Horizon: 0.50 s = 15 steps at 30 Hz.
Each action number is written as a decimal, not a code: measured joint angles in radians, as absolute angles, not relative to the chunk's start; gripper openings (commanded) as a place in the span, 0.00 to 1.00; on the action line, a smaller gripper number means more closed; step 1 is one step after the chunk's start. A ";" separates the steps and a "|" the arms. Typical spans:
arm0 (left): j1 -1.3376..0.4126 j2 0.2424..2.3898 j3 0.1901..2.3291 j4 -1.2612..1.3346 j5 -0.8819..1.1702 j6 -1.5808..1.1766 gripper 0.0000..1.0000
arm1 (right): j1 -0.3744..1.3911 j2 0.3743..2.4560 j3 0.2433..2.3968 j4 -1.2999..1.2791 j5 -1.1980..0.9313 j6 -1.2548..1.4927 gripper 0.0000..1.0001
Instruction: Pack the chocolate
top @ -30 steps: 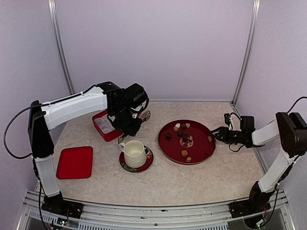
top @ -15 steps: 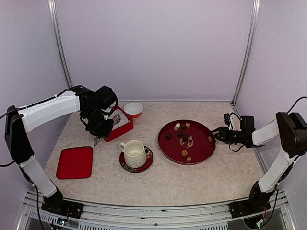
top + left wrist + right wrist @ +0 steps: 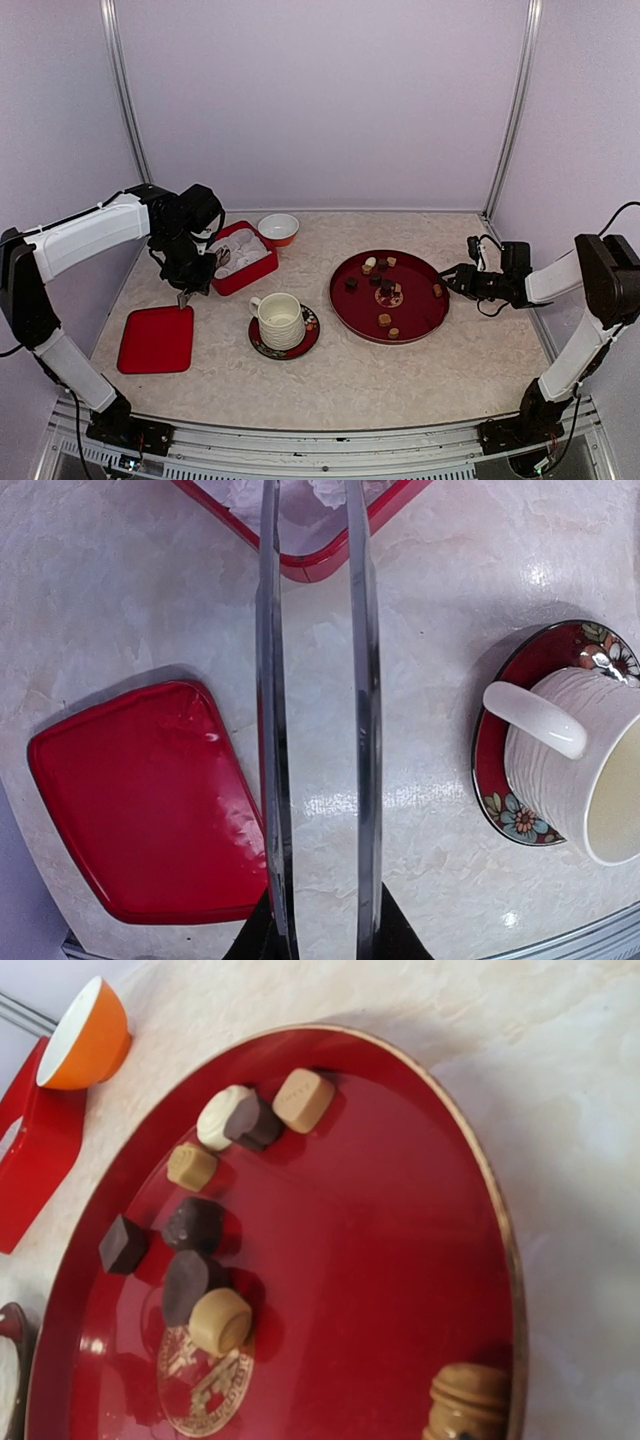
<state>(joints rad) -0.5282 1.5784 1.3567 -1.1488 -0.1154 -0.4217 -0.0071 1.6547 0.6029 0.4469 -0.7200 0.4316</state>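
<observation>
Our left gripper (image 3: 192,275) was clamped on the metal tongs (image 3: 365,730). Their blades ran out ahead of it toward the red box (image 3: 330,555), with a red lid (image 3: 140,800) to one side and a cup (image 3: 590,770) to the other. The chocolate (image 3: 250,1120) lay on the round red tray (image 3: 380,1260) just ahead of our right gripper (image 3: 452,278); we could not tell how wide it stood.

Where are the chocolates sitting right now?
In the overhead view the chocolates lie scattered on the round red tray, right of centre, between the white cup on its saucer and the right gripper at the tray's right rim.
</observation>
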 measured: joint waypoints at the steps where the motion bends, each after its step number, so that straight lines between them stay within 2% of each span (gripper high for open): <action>1: -0.525 1.577 1.352 -1.151 -0.114 -0.419 0.22 | -0.007 1.655 0.603 0.447 -0.720 0.432 0.58; 15: -0.510 1.576 1.317 -1.154 -0.101 -0.393 0.26 | -0.007 1.655 0.603 0.448 -0.720 0.438 0.59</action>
